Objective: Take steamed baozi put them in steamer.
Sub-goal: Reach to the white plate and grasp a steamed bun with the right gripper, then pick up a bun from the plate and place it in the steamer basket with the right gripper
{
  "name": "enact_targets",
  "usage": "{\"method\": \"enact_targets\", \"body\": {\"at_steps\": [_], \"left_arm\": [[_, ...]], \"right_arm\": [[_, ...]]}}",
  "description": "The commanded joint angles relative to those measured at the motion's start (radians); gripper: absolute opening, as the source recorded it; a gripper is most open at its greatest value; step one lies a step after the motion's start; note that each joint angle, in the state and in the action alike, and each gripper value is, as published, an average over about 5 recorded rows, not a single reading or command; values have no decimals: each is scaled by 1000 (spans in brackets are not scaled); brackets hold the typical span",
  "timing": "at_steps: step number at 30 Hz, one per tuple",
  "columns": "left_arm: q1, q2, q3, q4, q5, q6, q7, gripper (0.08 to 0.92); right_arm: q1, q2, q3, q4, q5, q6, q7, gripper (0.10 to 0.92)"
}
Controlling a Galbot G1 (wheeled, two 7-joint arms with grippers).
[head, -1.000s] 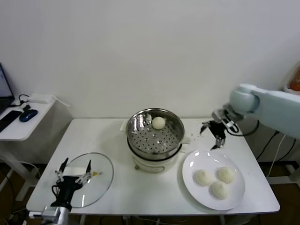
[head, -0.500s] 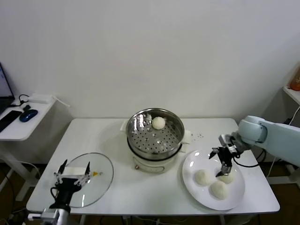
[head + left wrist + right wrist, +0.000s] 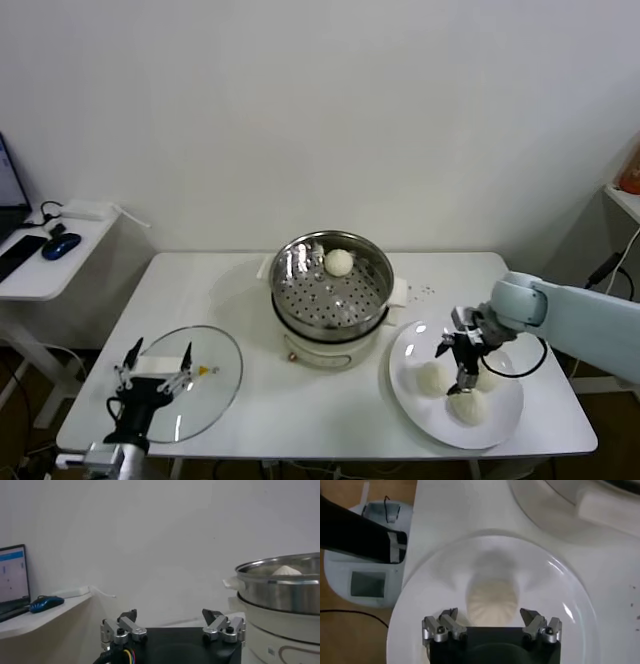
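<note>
Right gripper [image 3: 455, 367] lowered from beside the steamer [image 3: 331, 285] to the plate [image 3: 505, 420], fingers spread wide over a bun [image 3: 493, 600]

One bun [image 3: 339, 262] lies in the steamer and three remain on the plate, so the second pick is about to start; the arm hides parts of the plated buns; left gripper [image 3: 155, 368] idles open above the lid [image 3: 215, 375]

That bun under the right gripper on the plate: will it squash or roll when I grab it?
The bun looks soft and doughy, so it probably dents under a hard squeeze. Its domed top may slip between the open right gripper. It sits flat on the plate, so rolling seems unlikely.
</note>
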Motion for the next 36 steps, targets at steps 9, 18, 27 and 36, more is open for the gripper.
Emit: {"method": "enact_targets", "body": {"at_steps": [9, 18, 27, 36], "left_arm": [[-2, 0, 0, 7, -10, 2, 1, 823], [0, 1, 0, 10, -11, 0, 1, 823], [-3, -4, 2, 6, -10, 4, -1, 823], [1, -4, 0, 5, -11, 2, -3, 823]], "right_arm": [[-102, 41, 73, -68, -36, -4, 23, 823], [-116, 48, 90, -76, -40, -4, 22, 823], [-114, 46, 95, -69, -37, -5, 13, 768], [-105, 30, 96, -54, -35, -6, 4, 729]]}}
